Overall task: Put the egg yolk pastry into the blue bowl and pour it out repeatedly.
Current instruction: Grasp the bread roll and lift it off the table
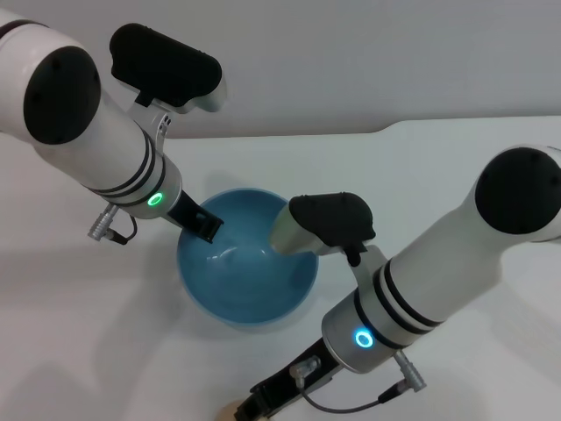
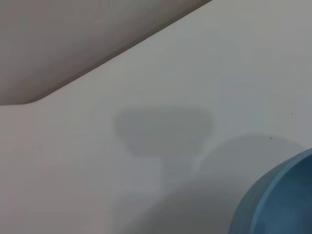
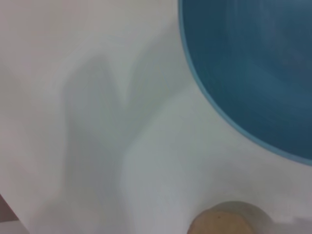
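The blue bowl (image 1: 247,267) stands upright and empty in the middle of the white table. My left gripper (image 1: 204,225) is at its left rim, shut on nothing with its black fingertips over the bowl. The bowl's edge shows in the left wrist view (image 2: 280,202) and the right wrist view (image 3: 253,68). The egg yolk pastry (image 1: 227,412) is a small tan ball at the table's front edge, in front of the bowl and outside it. It also shows in the right wrist view (image 3: 228,220). My right gripper (image 1: 254,407) is low, right beside the pastry.
The white table (image 1: 456,175) has a stepped back edge against a grey wall (image 1: 351,53). My right arm reaches across the front right of the bowl, its wrist housing (image 1: 329,224) over the bowl's right rim.
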`<state>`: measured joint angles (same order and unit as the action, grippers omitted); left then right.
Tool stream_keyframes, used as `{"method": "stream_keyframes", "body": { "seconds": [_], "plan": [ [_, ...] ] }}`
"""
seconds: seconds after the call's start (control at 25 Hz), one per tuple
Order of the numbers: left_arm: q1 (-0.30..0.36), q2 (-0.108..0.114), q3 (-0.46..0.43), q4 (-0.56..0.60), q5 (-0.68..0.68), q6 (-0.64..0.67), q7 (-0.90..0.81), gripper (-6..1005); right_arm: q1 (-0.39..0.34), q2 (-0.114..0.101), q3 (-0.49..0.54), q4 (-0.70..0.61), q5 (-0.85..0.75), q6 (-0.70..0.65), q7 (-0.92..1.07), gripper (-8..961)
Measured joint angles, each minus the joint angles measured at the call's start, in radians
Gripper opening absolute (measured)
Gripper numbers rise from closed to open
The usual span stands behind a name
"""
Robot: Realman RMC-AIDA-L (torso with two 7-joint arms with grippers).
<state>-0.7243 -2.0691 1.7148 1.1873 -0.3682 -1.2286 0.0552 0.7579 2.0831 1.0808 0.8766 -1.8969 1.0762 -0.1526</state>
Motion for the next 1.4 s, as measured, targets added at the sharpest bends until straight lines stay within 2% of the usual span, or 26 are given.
{"method": "stream_keyframes", "body": {
  "seconds": [0.16, 0.32, 0.52, 0.92, 1.04, 1.4],
  "plan": [
    [0.001, 0.001, 0.0, 0.0, 0.0, 0.0, 0.0, -2, 0.001, 0.001, -0.005, -0.009, 0.001, -0.011, 0.0, 360],
    [0.003, 0.001, 0.001, 0.0, 0.0, 0.0, 0.0, -2, -0.002, 0.003, -0.021, -0.014, 0.008, -0.031, -0.011, 310],
    [0.003, 0.003, 0.002, 0.0, 0.0, 0.001, 0.0, -1, -0.008, 0.003, -0.026, -0.038, 0.122, -0.039, -0.138, 248],
    [0.003, 0.003, 0.002, 0.0, 0.0, 0.006, 0.0, -1, -0.007, 0.0, -0.021, -0.05, 0.126, -0.032, -0.143, 78],
    [0.003, 0.003, 0.002, 0.0, 0.0, 0.01, 0.0, -2, -0.011, -0.004, -0.004, -0.028, 0.125, -0.023, -0.146, 23],
    [0.009, 0.003, 0.002, 0.0, 0.0, 0.011, 0.0, -2, -0.062, -0.013, 0.116, 0.103, 0.121, 0.088, -0.169, 1]
  ]
}}
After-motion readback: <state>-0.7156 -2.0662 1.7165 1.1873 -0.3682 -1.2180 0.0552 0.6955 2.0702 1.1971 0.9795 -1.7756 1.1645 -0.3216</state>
